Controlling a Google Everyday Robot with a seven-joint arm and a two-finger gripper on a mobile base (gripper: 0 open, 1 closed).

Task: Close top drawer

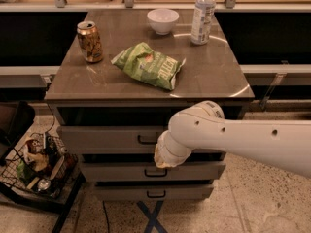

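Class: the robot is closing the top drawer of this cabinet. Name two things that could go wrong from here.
1. The gripper sits low against the top drawer, at its bottom edge beside the handle; it might slip onto the second drawer, leaving the top one ajar.
2. A hard final shove could jolt the cabinet and tip the upright bottle or can.

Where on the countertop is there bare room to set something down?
Front right of the countertop, between the chip bag and the right edge, in front of the water bottle; also the front left corner, ahead of the can. Back centre is crowded by the bowl and bottle. The claw is low, at the top drawer front.
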